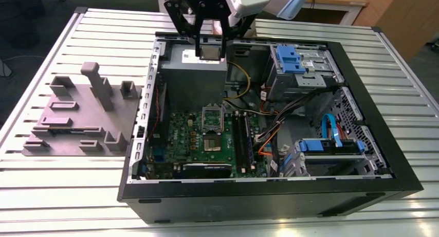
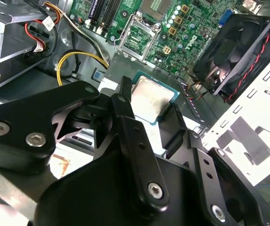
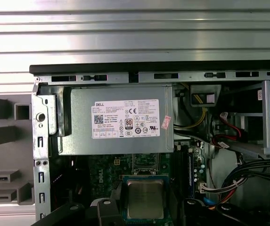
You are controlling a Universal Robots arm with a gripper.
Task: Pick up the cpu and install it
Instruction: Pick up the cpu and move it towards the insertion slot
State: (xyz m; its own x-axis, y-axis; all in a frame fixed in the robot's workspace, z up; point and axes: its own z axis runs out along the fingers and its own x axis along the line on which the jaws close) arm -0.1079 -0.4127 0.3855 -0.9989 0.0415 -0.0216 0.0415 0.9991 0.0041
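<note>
Clamped cpu (image 2: 151, 98) in pincer (image 1: 209, 53) over case (image 1: 260, 192).

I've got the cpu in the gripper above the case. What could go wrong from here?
1. The gripper pinches the cpu by its edges alone; it may slip or tilt and drop onto the motherboard.
2. The socket lies deep in the case beside the memory slots, with cables close by; a skewed descent may seat the chip crooked.
</note>
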